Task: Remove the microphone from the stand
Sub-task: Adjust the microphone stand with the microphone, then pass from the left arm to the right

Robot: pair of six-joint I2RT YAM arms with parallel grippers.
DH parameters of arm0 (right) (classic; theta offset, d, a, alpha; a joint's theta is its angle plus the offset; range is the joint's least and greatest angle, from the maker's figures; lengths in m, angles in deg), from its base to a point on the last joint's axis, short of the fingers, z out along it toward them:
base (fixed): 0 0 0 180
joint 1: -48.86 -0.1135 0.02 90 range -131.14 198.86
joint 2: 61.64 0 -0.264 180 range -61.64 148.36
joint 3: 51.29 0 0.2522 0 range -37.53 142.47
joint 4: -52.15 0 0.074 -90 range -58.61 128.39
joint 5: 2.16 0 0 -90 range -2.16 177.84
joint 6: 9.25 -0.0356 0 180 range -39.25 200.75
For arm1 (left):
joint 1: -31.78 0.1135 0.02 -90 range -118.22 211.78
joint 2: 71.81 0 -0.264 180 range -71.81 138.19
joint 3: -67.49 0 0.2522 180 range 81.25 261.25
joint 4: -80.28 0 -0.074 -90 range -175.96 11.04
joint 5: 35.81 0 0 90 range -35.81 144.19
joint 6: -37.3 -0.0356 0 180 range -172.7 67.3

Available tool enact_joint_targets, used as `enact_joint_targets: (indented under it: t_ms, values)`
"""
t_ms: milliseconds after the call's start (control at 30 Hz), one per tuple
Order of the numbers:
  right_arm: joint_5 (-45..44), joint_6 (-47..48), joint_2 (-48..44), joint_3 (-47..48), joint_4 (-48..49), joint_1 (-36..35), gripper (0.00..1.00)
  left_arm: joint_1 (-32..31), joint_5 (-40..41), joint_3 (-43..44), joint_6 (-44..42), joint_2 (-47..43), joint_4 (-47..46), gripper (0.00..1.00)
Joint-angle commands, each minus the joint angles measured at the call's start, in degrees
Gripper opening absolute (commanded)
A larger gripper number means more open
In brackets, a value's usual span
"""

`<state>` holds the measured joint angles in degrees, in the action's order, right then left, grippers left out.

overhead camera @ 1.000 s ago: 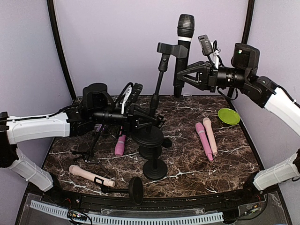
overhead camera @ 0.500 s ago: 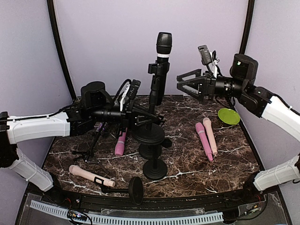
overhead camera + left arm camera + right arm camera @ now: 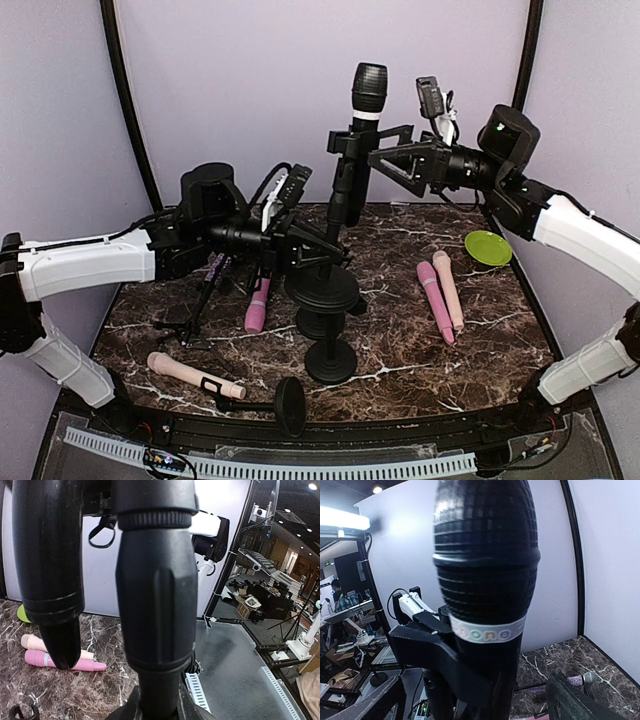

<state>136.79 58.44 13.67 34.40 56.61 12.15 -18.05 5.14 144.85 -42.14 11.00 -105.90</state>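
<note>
A black microphone (image 3: 362, 130) with a white band sits in the clip of a black stand (image 3: 322, 290) at the table's middle. My left gripper (image 3: 322, 256) is shut on the stand's pole low down. In the left wrist view that pole's collar (image 3: 156, 595) fills the frame above my left gripper (image 3: 159, 700), and the microphone's lower end (image 3: 52, 580) hangs to its left. My right gripper (image 3: 388, 154) is open, its fingers spread above and below the microphone's body. The right wrist view shows the microphone head (image 3: 485, 550) between the wide-apart fingers (image 3: 572, 700) of my right gripper (image 3: 477, 705).
A pink microphone and a beige one lie at the right with a green plate (image 3: 488, 247) behind them. A pink microphone (image 3: 257, 310) and a beige one (image 3: 190, 375) lie at the left. Spare stand bases (image 3: 330, 360) and a fallen stand (image 3: 285, 405) sit near the front.
My right gripper let go of the microphone and opened wide. The stand and microphone swung back left toward upright, and the open right gripper moved in around the microphone again. The left grip held.
</note>
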Motion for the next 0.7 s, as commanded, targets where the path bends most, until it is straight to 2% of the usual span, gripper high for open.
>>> enact_joint_targets:
  t_ms: [0,67,167,400,667]
  values:
    - [10.78,-7.05,2.95,3.78,12.48,0.26,0.99,-1.57,-4.79,6.32,-3.16,-0.17,1.33,0.0]
    - [13.85,-10.41,3.06,2.82,17.13,0.29,0.97,-1.73,-4.9,6.89,-3.15,0.11,1.51,0.0]
    - [15.32,-10.8,1.23,1.21,18.11,0.28,0.92,-1.81,-4.27,7.33,-3.14,0.42,1.36,0.0]
    - [14.73,-6.88,-4.39,-0.33,13.18,0.33,0.78,-1.78,-4.02,8.77,-1.97,2.62,0.62,0.0]
    - [8.32,-3.17,-3.9,0.52,5.91,0.32,0.59,-2.04,-3.58,10.02,-1.84,3.94,0.67,0.0]
